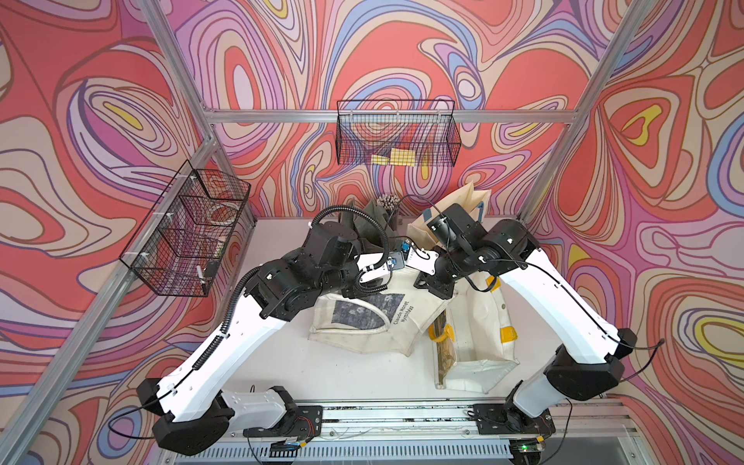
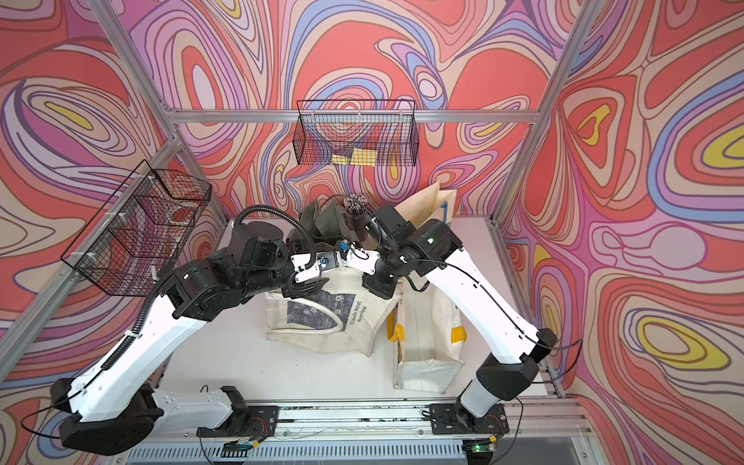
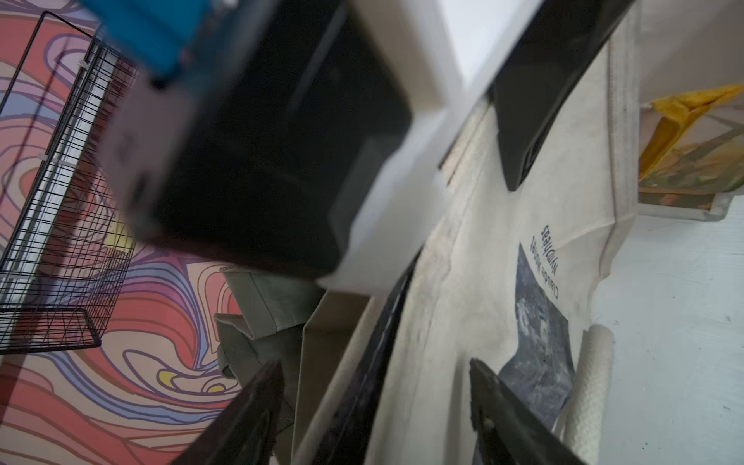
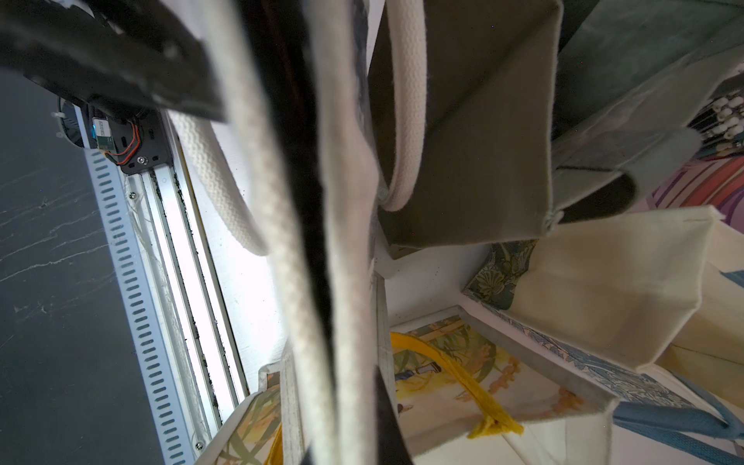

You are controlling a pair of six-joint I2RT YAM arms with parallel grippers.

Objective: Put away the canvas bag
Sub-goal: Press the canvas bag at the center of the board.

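The canvas bag stands mid-tabletop, with a yellow-handled tote just beside it on the right and an olive bag behind. The right claw pinches its rim, while the left claw straddles the rim, jaws wide. Bare tabletop lies front-left.

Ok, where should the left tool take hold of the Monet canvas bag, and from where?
Probably the raised top hem of the Monet canvas bag, next to where the shut right tool pinches it. The hem stands up off the table, so the open left tool can come down from above, one finger either side. The rope handle lies flat against the bag, harder to get under.
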